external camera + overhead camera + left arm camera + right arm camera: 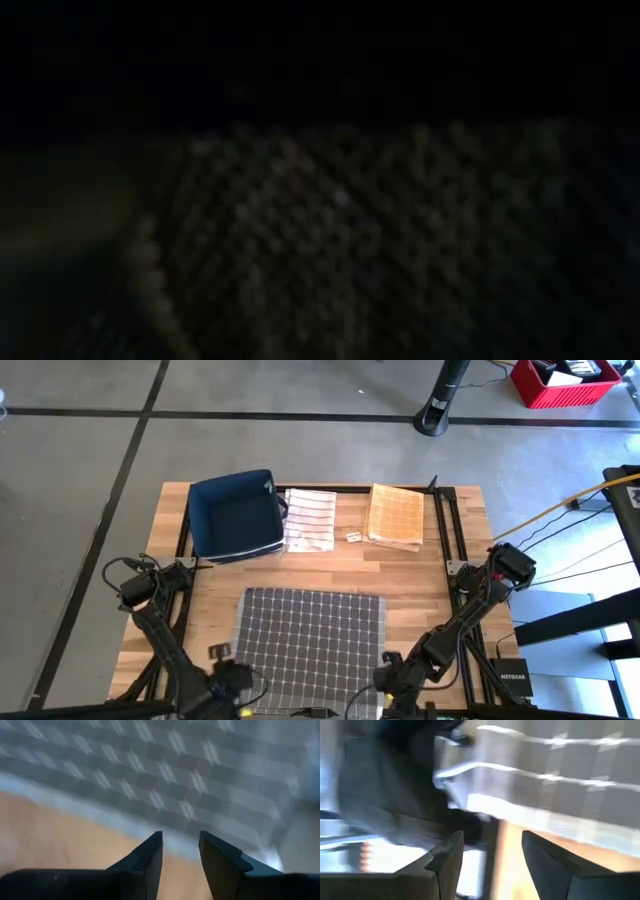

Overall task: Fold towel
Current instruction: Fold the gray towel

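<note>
Three towels are on the wooden worktop (320, 565), and only one is in play. Largest is the grey checked towel (310, 645), spread flat at the near middle with its near edge between the two arms; it looks laid out open so a fold can start from that edge. Next comes the navy bin (236, 513) at the far left, one of it, probably there to take finished folds. Just beside it lies one striped white towel (309, 519), already folded, and farther right one orange checked towel (396, 516), also folded; both sit well apart from the grey one, out of the working area. A single small tag (353, 537) rests between them.

Two arms hang at the near edge. The left hand (180, 851) has its fingers apart with nothing between them, poised over the towel's border where cloth meets wood. The right hand (492, 852) is likewise spread and empty, by the towel's near right corner. Neither grips cloth. The low view is dark, apparently covered by fabric.
</note>
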Controlling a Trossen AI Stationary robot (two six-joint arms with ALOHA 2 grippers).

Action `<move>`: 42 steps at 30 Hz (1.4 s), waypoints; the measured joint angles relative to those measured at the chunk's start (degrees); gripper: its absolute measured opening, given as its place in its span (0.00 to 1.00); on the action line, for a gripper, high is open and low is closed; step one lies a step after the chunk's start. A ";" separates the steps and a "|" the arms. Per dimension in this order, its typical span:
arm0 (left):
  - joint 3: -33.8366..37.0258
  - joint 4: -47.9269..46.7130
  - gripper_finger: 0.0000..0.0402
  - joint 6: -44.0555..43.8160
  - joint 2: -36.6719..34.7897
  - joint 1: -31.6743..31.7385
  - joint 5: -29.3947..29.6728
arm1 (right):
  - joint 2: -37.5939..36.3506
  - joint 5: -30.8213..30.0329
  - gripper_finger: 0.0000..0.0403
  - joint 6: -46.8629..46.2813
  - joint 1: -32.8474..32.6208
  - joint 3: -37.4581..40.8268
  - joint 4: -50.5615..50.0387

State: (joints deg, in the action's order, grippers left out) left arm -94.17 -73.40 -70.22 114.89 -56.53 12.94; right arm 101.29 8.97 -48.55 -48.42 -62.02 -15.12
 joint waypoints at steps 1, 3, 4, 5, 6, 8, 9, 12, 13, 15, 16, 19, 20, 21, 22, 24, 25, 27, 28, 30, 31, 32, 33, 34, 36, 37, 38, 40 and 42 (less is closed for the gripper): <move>0.40 -0.07 0.30 0.15 -0.01 0.76 3.75 | -0.51 -2.46 0.51 2.20 0.39 -0.02 -2.10; 2.01 -0.33 0.30 0.16 -0.07 2.73 8.39 | -1.03 -9.66 0.51 7.09 1.37 -0.04 -6.58; 3.18 -0.63 0.30 0.14 -0.04 3.83 9.68 | -1.09 -13.96 0.51 9.37 1.95 -0.04 -8.73; 4.58 -0.69 0.30 0.07 -0.04 5.05 10.54 | -1.06 -18.41 0.50 11.30 2.65 -0.04 -10.52; 6.08 -0.62 0.30 0.03 -0.04 6.39 10.94 | -1.09 -22.10 0.50 12.96 3.45 0.07 -11.67; 9.79 0.00 0.30 0.00 -0.04 9.14 11.13 | -1.11 -27.01 0.49 15.86 5.59 1.27 -10.55; 11.73 0.28 0.30 -0.33 -0.03 10.59 11.11 | -1.11 -27.80 0.49 16.96 6.86 2.30 -9.86; 17.26 0.56 0.30 -2.99 -0.02 14.95 11.08 | -1.11 -28.39 0.48 18.52 10.31 5.77 -7.75; 19.05 1.33 0.30 -3.09 -0.02 16.35 11.07 | -1.11 -28.36 0.48 18.61 11.23 7.02 -7.10; 22.35 4.55 0.30 -2.25 -0.02 18.76 10.83 | -1.11 -26.97 0.48 18.57 12.75 9.44 -7.80; 23.49 6.53 0.30 -1.04 -0.02 19.79 10.53 | -1.13 -26.08 0.48 18.11 13.12 10.33 -7.84; 24.90 9.69 0.30 1.64 -0.52 21.95 9.27 | -1.50 -23.77 0.48 17.61 13.18 10.97 -11.71; 24.94 10.69 0.30 1.68 -0.52 22.36 9.27 | -1.54 -23.22 0.48 17.48 12.72 10.93 -13.31; 24.64 11.34 0.30 1.52 -0.52 22.69 9.14 | -1.61 -23.12 0.48 17.44 12.24 10.95 -15.26; 23.93 11.82 0.30 1.35 -0.45 22.94 9.11 | -2.00 -23.22 0.48 17.79 11.74 10.98 -17.26; 22.61 12.41 0.30 1.17 -0.64 23.69 9.33 | -3.02 -23.99 0.48 18.84 11.14 11.08 -20.97; 21.98 12.09 0.30 0.88 -0.76 24.13 9.43 | -3.63 -24.54 0.48 19.11 11.13 11.18 -22.46; 20.87 11.37 0.30 0.21 -1.18 25.19 9.85 | -5.42 -24.71 0.48 19.40 11.32 11.59 -25.33; 20.52 9.95 0.30 -0.01 -1.91 25.68 10.00 | -6.53 -24.35 0.48 19.67 11.49 11.78 -26.83; 19.79 8.49 0.30 -0.12 -3.90 26.66 10.52 | -9.16 -24.78 0.48 19.48 12.01 11.58 -26.12; 19.51 8.23 0.30 -0.11 -4.98 26.90 10.92 | -10.61 -24.94 0.48 18.91 12.04 11.43 -25.87; 19.40 8.43 0.30 0.20 -6.19 27.05 11.28 | -12.03 -25.08 0.48 18.29 12.04 11.44 -25.89; 19.42 8.48 0.30 0.71 -7.49 27.06 12.08 | -13.13 -25.47 0.48 17.57 12.02 11.50 -25.61; 19.46 8.59 0.30 1.49 -8.75 26.96 13.11 | -13.94 -25.86 0.48 17.38 12.02 11.54 -24.44; 19.52 8.19 0.30 2.46 -11.92 26.55 15.65 | -15.27 -27.54 0.48 17.39 12.02 11.52 -21.01; 19.77 8.12 0.30 2.89 -13.52 26.53 17.09 | -15.52 -29.38 0.48 17.49 12.02 11.46 -19.24; 20.26 8.15 0.30 2.89 -15.11 26.82 18.48 | -15.50 -31.82 0.48 17.56 12.02 11.52 -17.14; 21.93 8.81 0.30 2.15 -17.95 27.97 20.98 | -14.81 -36.39 0.48 17.54 12.09 12.95 -11.28; 24.29 10.70 0.30 2.05 -20.17 29.65 21.43 | -13.80 -38.85 0.48 17.48 12.55 15.28 -3.35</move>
State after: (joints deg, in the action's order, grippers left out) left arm -69.89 -62.70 -68.17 94.72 -26.88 34.37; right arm 87.49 -29.88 -31.07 -35.87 -46.74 -18.47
